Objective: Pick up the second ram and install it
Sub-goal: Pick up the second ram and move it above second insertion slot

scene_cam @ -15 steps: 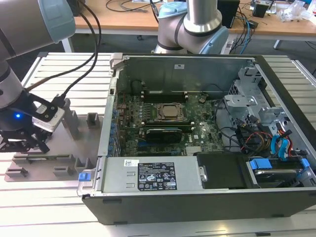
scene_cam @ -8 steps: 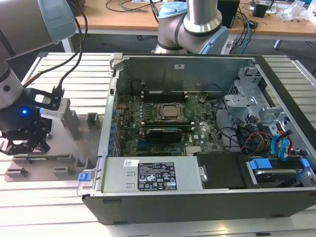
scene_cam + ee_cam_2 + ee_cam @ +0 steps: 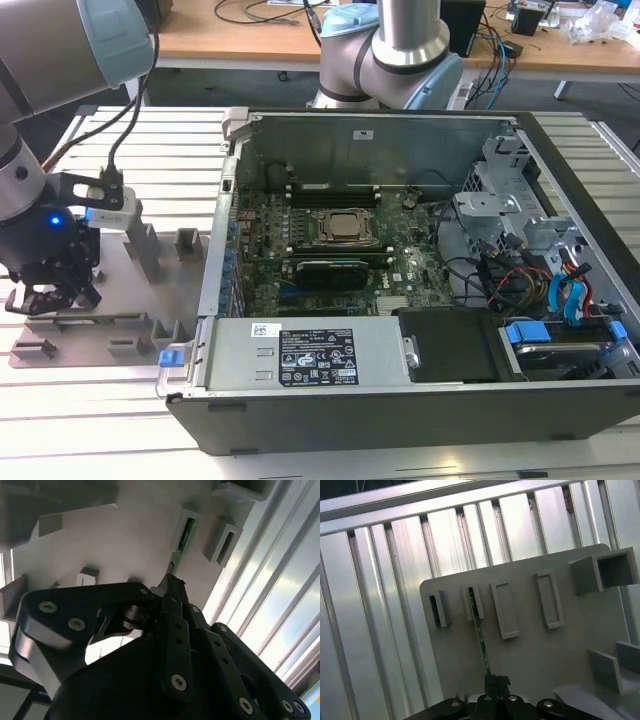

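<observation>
Green and thin, the second ram point(image 3: 479, 630) stands edge-on in a slot of the grey holder plate point(image 3: 530, 660). The gripper point(image 3: 497, 682) pinches its middle, fingers drawn narrow. The open computer case point(image 3: 400, 420) sits beside the plate.

Even overhead light keeps the exterior view bright, leaving the inside of the case point(image 3: 400, 130) in soft shade. In both wrist views the table slats point(image 3: 280, 595) point(image 3: 380, 605) glare near white. In the second wrist view the gripper point(image 3: 172, 582) is dark against them.
</observation>
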